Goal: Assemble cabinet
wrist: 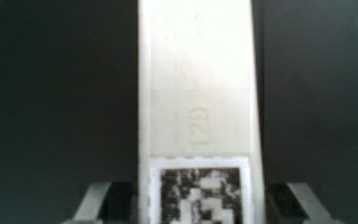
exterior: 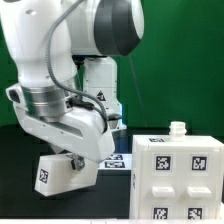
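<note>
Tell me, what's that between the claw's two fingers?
A long white cabinet panel with a black-and-white tag, seen in the wrist view between the fingers of the gripper.

1. A plain green backdrop (exterior: 185,60) fills the back of the exterior view, flat and even in colour.
2. Below it runs a black matte tabletop (exterior: 15,175), dark right across to the exterior view's left.
3. There's the marker board (exterior: 118,160), thin, flat and white with black-and-white square tags, lying on that tabletop near the middle. Only a small part shows.
4. In the wrist view the same dark surface (wrist: 51,100) shows, blurred, no detail to pick out.
</note>
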Motion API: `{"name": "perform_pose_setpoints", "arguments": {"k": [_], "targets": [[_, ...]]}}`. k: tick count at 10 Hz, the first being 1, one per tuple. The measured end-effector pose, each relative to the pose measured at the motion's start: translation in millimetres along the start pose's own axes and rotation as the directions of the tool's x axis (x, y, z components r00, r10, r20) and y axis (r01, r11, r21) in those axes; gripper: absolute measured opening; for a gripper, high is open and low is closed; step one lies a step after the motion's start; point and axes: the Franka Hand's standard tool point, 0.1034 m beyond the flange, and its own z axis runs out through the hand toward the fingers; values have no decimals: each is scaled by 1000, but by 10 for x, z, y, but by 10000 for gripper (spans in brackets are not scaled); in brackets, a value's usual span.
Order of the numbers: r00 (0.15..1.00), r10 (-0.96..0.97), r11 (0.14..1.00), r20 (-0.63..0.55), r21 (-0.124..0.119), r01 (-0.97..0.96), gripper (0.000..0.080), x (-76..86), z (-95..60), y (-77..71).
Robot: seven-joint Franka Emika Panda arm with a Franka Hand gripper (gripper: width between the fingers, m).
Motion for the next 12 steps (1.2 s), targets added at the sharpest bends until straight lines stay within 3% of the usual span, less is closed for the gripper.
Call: {"name": "perform_pose_setpoints", "arguments": {"k": [1, 4, 8, 9, 10, 11, 12], "targets": [[1000, -16, 1000, 4, -6, 16, 287, -95, 81, 42], [1000, -8, 1000, 1, -20, 8, 287, -180, 163, -52], [1000, -8, 1000, 5, -26, 9, 287, -179, 197, -56], [1000, -8, 1000, 5, -26, 9, 459, -179, 198, -55], [1000, -8, 1000, 5, -26, 8, 459, -179, 200, -54], [1000, -5, 1000, 16, -16, 6, 644, -174, 197, -36], [999, 19, 1000, 34, 4, -19, 747, -137, 176, 18]]}}
